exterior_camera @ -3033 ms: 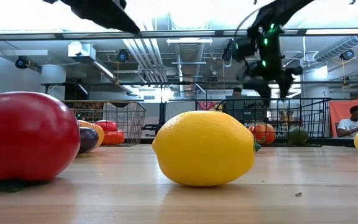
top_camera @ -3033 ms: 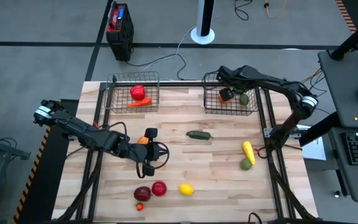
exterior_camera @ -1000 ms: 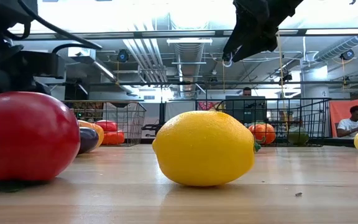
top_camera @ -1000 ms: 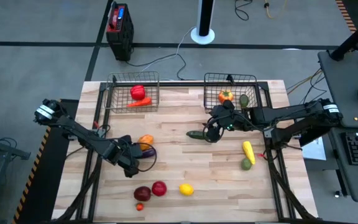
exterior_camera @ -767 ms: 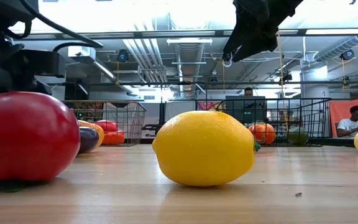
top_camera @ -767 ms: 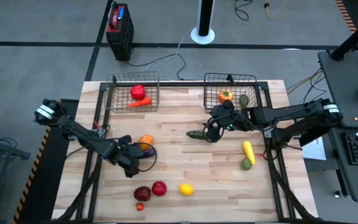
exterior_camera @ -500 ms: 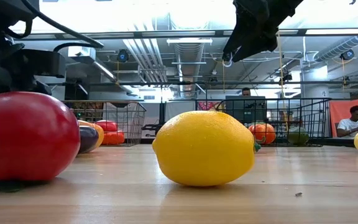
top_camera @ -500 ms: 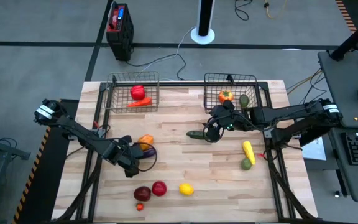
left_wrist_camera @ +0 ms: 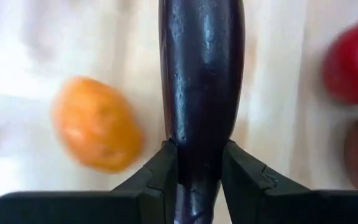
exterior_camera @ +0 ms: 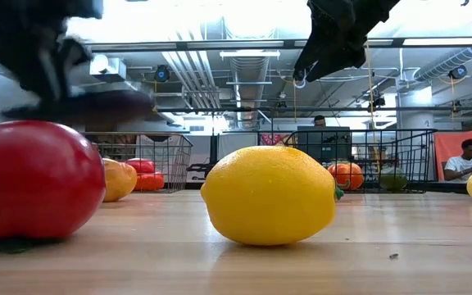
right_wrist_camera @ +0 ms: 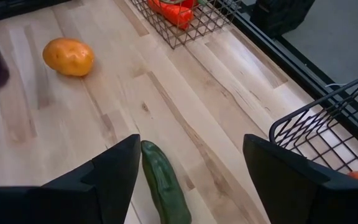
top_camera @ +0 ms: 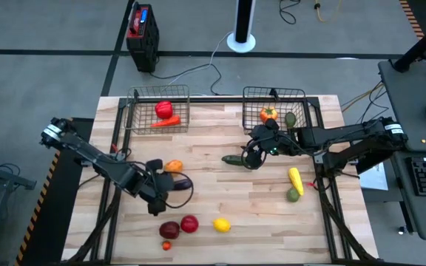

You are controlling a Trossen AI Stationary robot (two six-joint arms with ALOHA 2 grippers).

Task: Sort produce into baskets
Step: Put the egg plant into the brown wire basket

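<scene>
Eggplant (left_wrist_camera: 201, 93) was pinched btwn the left gripper's (left_wrist_camera: 199, 163) fingers, carried well above the tabletop, near the orange fruit (top_camera: 174, 166), fwd of the red pieces. Right gripper (right_wrist_camera: 191, 158) was held spread wide over the cucumber (right_wrist_camera: 165, 182), w/ nothing gripped, beside the right basket (top_camera: 275, 94).

Purple eggplant (left_wrist_camera: 202, 87) clamped in left end effector (left_wrist_camera: 199, 171), lifted off tabletop; orange piece (top_camera: 174, 166) beside; cucumber (top_camera: 234, 159) mid-tabletop; lemon (top_camera: 222, 224), two red pieces front; left basket (top_camera: 134, 100) holds tomato, carrot; right basket (top_camera: 251, 94) holds orange and green pieces.
</scene>
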